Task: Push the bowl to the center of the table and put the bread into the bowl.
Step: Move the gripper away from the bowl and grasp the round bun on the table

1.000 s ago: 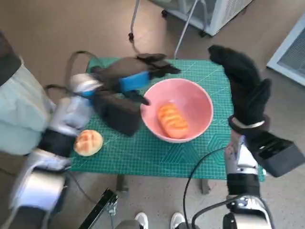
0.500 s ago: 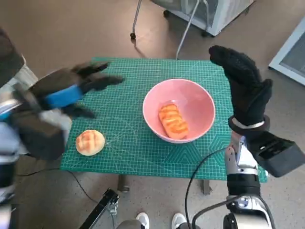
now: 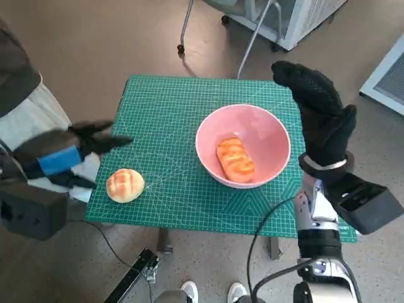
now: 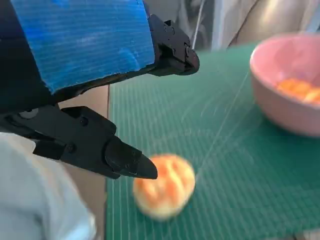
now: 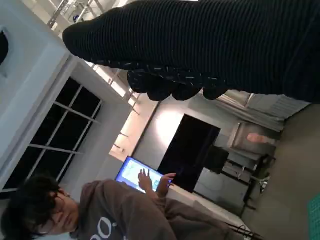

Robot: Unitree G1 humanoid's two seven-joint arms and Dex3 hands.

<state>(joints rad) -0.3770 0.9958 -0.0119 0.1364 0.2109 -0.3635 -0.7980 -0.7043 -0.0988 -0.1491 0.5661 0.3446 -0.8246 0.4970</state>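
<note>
A pink bowl point(image 3: 278, 154) stands right of the middle of the green mat, with an orange bread loaf point(image 3: 235, 160) lying in it. A round bun point(image 3: 125, 185) sits near the mat's front left corner, also seen blurred as the bun point(image 4: 164, 185) in the left wrist view. My left hand point(image 3: 63, 153) hovers off the table's left edge, fingers apart, empty, just left of the bun. My right hand point(image 3: 322, 113) is raised upright beside the bowl's right side, fingers extended, holding nothing. The bowl point(image 4: 290, 105) shows in the left wrist view too.
The green cutting mat point(image 3: 170, 120) covers the small table. A person in a pale garment point(image 3: 25, 120) sits at the left; another person point(image 5: 100, 215) shows in the right wrist view. A white cabinet point(image 3: 303, 16) and chair legs stand behind the table. Black cables hang below its front edge.
My left hand has drawn back from beside the bowl, leftward and toward me, off the table's left edge. The bread lies in the bowl throughout. The right hand has barely moved.
</note>
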